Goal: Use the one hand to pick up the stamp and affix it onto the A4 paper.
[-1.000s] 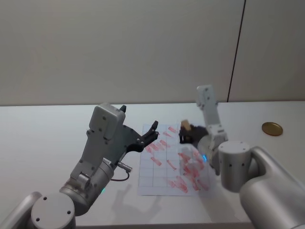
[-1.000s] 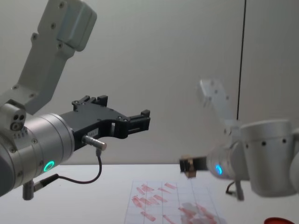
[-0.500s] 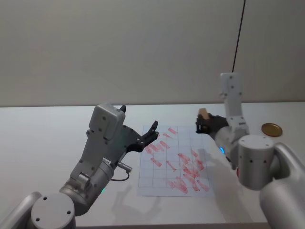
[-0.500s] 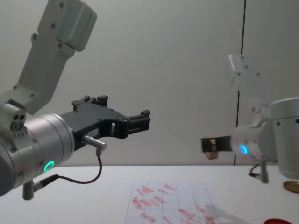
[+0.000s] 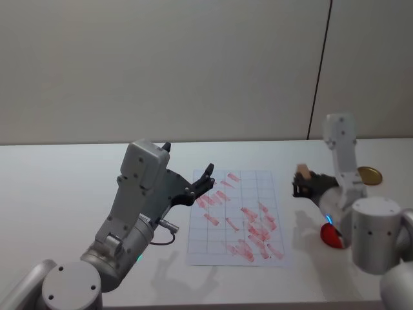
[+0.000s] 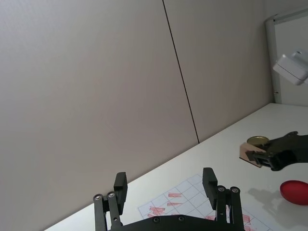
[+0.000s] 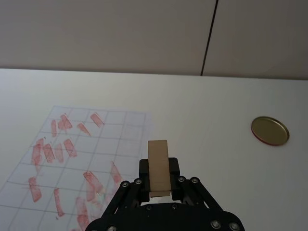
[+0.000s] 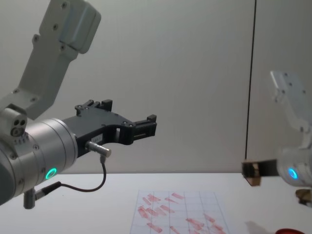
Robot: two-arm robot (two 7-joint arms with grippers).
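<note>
Head view: stamp (image 5: 303, 171) between right pincer (image 5: 302, 184) fingers

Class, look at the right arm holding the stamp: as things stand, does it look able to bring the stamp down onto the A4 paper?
Probably yes. The right tool grips the stamp in the air beside the A4 paper, near its right edge. Nothing stands between them; the left tool hovers over the sheet's far-left part.

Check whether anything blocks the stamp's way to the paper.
Nothing visible does. The right hand holds the stamp in the air just off the paper's right edge, with bare table between. The left hand hovers open over the paper's far left part.
</note>
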